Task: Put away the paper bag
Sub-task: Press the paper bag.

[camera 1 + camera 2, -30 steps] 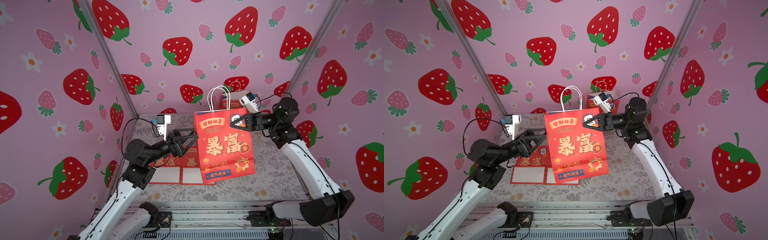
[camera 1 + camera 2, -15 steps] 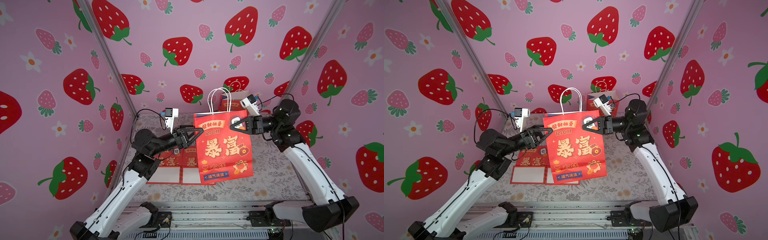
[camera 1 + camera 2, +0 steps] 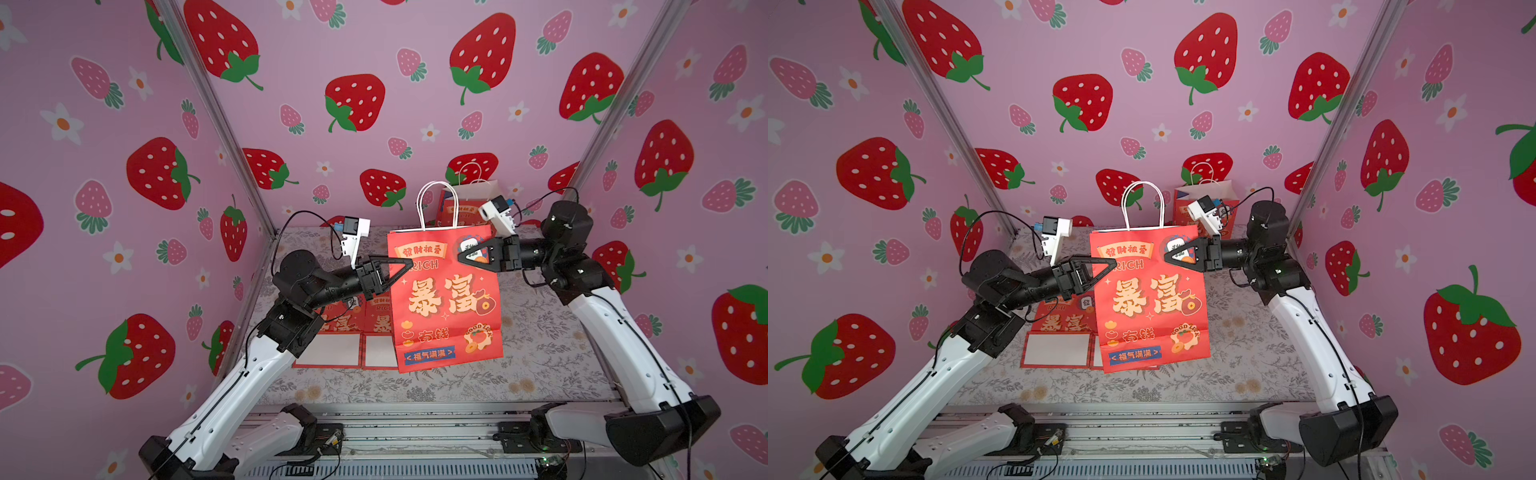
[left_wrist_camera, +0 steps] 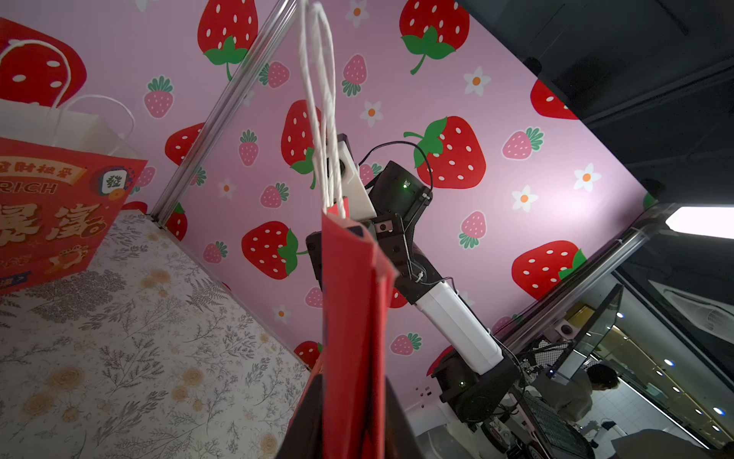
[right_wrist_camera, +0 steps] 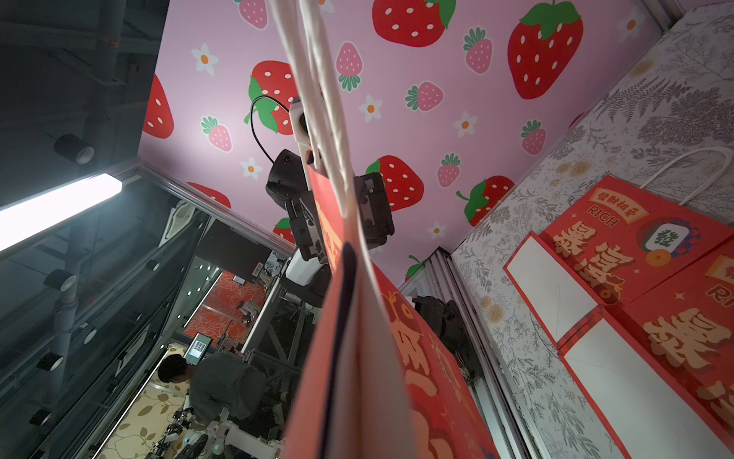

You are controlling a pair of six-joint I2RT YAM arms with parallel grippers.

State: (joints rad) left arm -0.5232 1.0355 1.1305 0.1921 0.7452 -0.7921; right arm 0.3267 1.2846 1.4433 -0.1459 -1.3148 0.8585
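Now the flat red paper bag (image 3: 446, 303) hangs upright, with left gripper (image 3: 409, 262) and right gripper (image 3: 460, 257) clamped on its opposite upper corners

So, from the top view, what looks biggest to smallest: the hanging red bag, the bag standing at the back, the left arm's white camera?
1. hanging red bag
2. back bag, though partly hidden and farther
3. left arm's camera

Floral worktop (image 3: 540, 353) carries two flat red bags (image 3: 332, 349) side by side on the left, an upright bag (image 3: 1181, 212) at the back
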